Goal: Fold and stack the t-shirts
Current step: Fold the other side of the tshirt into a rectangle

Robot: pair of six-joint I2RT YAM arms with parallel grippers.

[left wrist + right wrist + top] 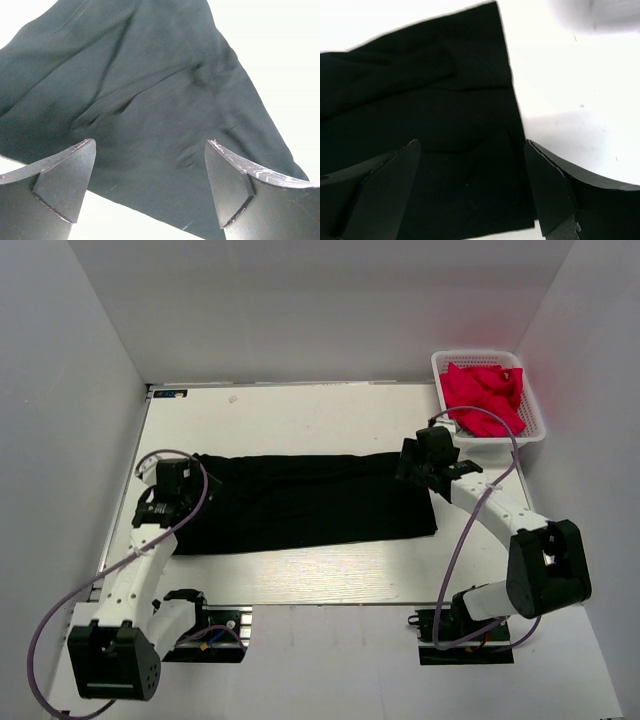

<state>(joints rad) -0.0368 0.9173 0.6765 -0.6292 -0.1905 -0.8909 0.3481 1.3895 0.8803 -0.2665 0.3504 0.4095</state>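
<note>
The black t-shirt [300, 502] is lying as a long band across mid-frame on your surface [300, 415]. Your left jaws are gaping wide over its left end, your right jaws over its right end, both holding nothing. Red t-shirts [483, 390] are filling the upper-right basket [478, 354].

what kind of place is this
Likely a robot lab test cell: bare white walls box in a white table, a left arm and right arm bolted at its near edge, a black t-shirt, a basket of red shirts.
</note>
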